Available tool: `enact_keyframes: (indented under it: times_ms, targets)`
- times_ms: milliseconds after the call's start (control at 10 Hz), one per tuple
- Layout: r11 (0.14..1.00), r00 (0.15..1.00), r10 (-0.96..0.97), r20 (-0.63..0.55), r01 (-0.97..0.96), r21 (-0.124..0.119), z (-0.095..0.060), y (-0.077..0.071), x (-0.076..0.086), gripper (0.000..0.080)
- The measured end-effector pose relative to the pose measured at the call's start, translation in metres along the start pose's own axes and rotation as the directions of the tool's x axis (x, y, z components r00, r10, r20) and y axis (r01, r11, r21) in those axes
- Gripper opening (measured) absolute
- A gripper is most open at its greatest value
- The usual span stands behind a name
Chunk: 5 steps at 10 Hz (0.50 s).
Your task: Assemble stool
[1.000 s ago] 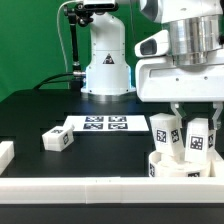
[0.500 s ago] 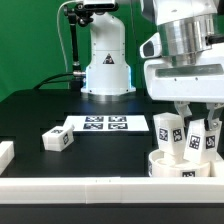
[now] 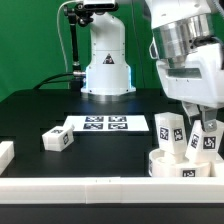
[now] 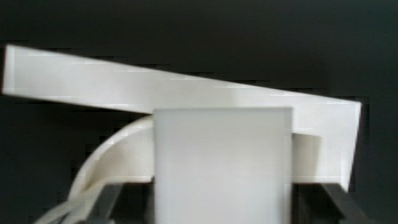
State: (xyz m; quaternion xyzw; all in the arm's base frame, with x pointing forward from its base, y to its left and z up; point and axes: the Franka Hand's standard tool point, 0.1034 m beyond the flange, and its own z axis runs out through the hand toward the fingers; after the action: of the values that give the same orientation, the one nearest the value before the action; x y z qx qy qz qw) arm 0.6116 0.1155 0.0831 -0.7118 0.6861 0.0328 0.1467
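Tilted leg (image 3: pixel 210 142) over seat (image 3: pixel 178 168).
Your tool (image 3: pixel 205 122) clamps the leg askew by the bench (image 3: pixel 40 110) front edge, exterior view's right; pressed so, it may jam or nudge the standing leg (image 3: pixel 166 132).

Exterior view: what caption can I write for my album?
Gripper holds a tilted leg at the round seat, beside an upright leg; third leg lies apart.
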Motion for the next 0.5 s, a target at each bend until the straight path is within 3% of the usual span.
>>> enact_keyframes:
  times_ms: [500]
  targets:
    - [0.948, 0.948, 0.317, 0.035, -0.318, 0.003, 0.0012, 0.0004, -0.0020, 0.0337]
